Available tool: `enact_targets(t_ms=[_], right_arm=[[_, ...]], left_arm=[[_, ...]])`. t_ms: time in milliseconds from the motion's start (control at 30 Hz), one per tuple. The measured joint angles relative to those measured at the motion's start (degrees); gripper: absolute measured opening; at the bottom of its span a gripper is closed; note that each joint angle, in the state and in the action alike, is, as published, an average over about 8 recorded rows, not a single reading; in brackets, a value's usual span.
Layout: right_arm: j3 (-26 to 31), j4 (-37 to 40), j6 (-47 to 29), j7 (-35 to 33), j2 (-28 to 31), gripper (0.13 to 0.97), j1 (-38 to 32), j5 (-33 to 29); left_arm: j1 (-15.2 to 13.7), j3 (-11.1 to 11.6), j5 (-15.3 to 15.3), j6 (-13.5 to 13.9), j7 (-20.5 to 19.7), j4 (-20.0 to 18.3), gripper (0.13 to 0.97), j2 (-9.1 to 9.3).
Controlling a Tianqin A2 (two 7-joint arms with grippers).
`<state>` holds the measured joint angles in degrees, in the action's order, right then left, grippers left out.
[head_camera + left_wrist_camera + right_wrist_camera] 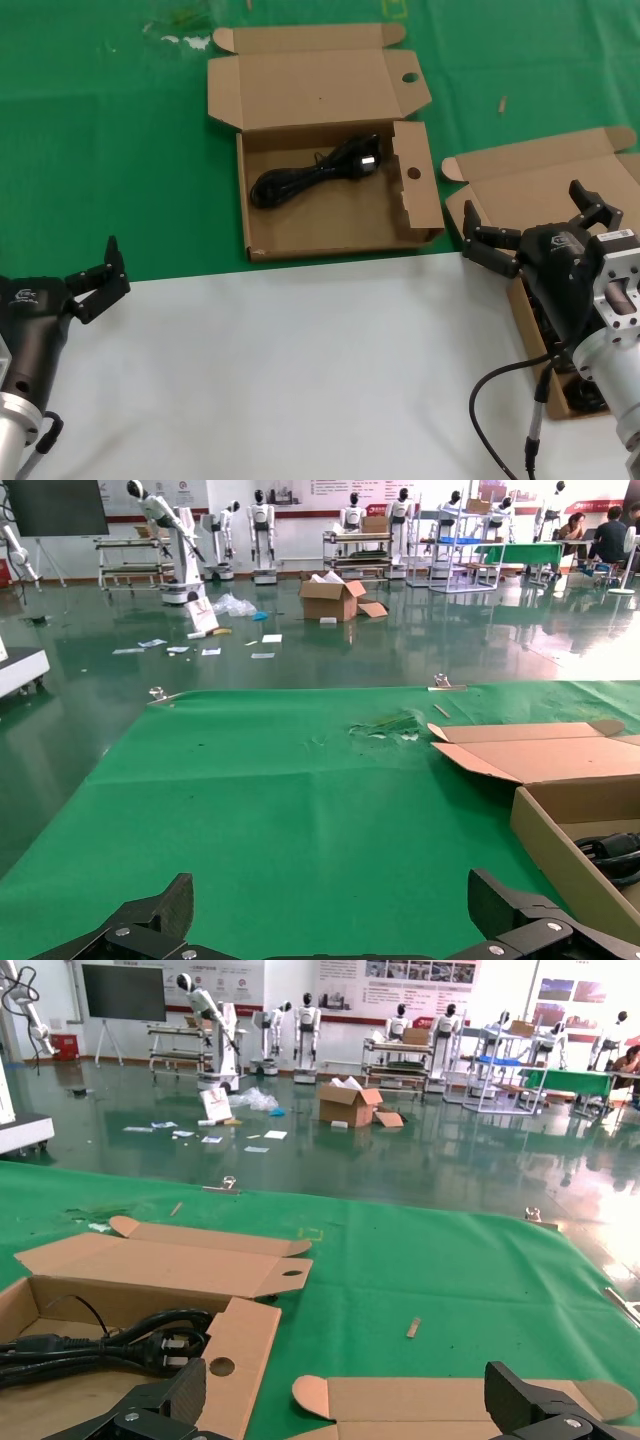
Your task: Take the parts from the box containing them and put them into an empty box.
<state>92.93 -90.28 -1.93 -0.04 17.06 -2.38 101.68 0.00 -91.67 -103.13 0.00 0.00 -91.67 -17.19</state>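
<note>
Cardboard dominates this scene on a green cloth (100, 150): two open mailer boxes and a white board (280, 370) nearer the robot. At about twelve o'clock in the head view sits the box with round finger holes (400, 215) punched in its side flaps; one coiled black power cable (315, 175) already lies inside it, toward its far wall, so it is not in fact bare. At about three o'clock sits the plain-flapped source box (540, 185), lid folded back, with dark cable bundles (585, 392) partly visible behind the arm at its near end; how many remain cannot be told. The right gripper (535, 225) hangs directly over this source box with its fingers spread wide and holding nothing; its wrist camera looks out across the lid and toward the holed box, where the plug of the delivered cable shows. The left gripper (95, 278) waits at about eight o'clock, at the edge of the white board, fingers likewise wide apart and gripping nothing. By the look of it, the step in hand is reaching for another cable. The next move calls for the right gripper to descend into the source box, close around the middle of one bundle without catching a neighbour or a flap, then carry it across to the holed box.
</note>
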Motion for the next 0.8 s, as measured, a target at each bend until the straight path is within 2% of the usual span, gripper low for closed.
enact_targets(t_ms=[800], right_arm=[[0.00, 0.00, 0.00, 0.00, 0.00, 0.966, 0.00, 0.00]], left_arm=[[0.00, 0.00, 0.00, 0.00, 0.00, 0.00, 0.966, 0.00]])
